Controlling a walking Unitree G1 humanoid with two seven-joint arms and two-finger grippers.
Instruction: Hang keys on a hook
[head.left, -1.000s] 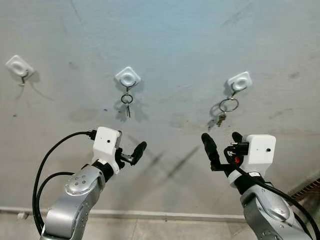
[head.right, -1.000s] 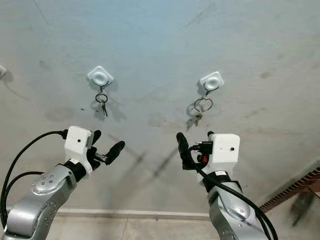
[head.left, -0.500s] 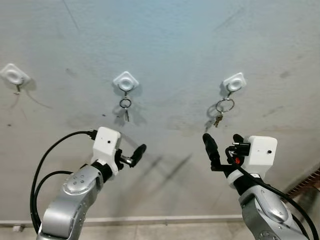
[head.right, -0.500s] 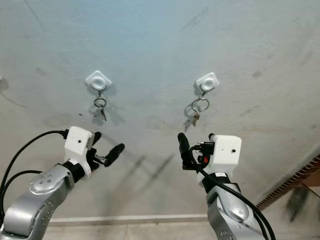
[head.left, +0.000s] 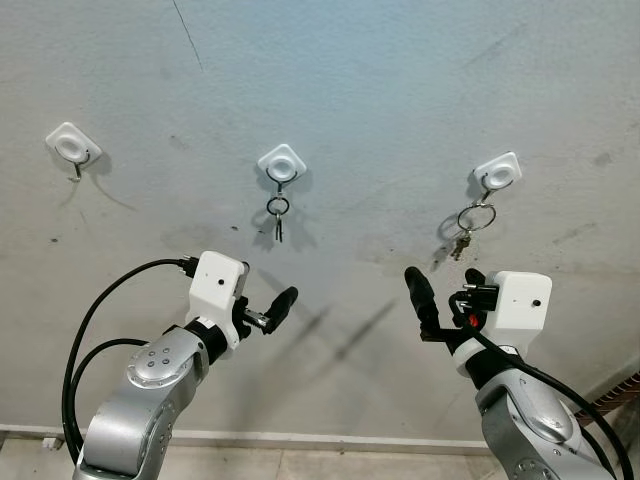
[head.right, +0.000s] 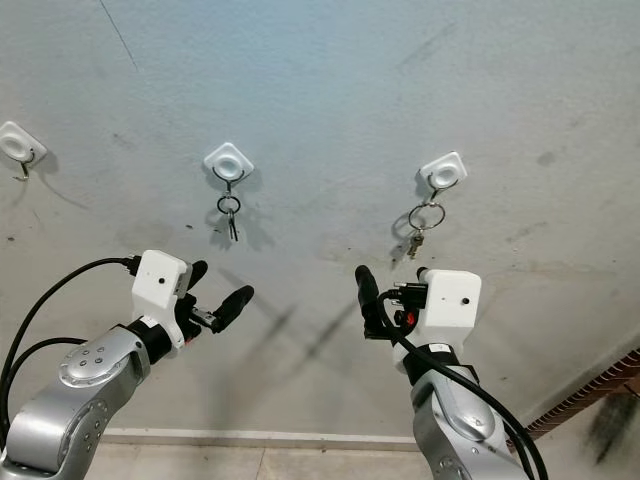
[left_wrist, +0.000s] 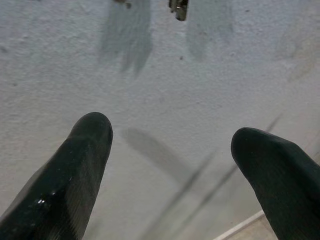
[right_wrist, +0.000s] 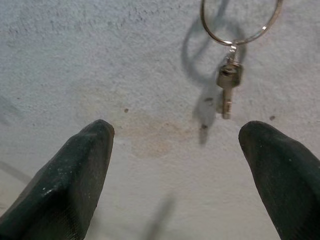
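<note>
A rough, pale grey plastered wall fills the head views, with a thin strip of floor along its foot. Three white square stick-on hooks sit in a row on it. The left hook is bare. The middle hook carries a small dark key on a small ring. The right hook carries a large silver wire ring with small brass-coloured keys dangling below it.

Below the hooks both silver arms are raised toward the wall. The left gripper hovers under the middle hook, its black fingers spread and holding nothing. The right gripper hovers just below the hanging key ring, fingers spread too, and apart from the keys.

In the left wrist view, the two black fingertips stand wide apart against the bare wall, and the tip of the small dark key shows at the frame's edge beyond them.

In the right wrist view, the black fingertips are again wide apart. Between and beyond them the lower arc of the wire ring and one small key hang against the wall, casting a shadow beside a brownish stain.
</note>
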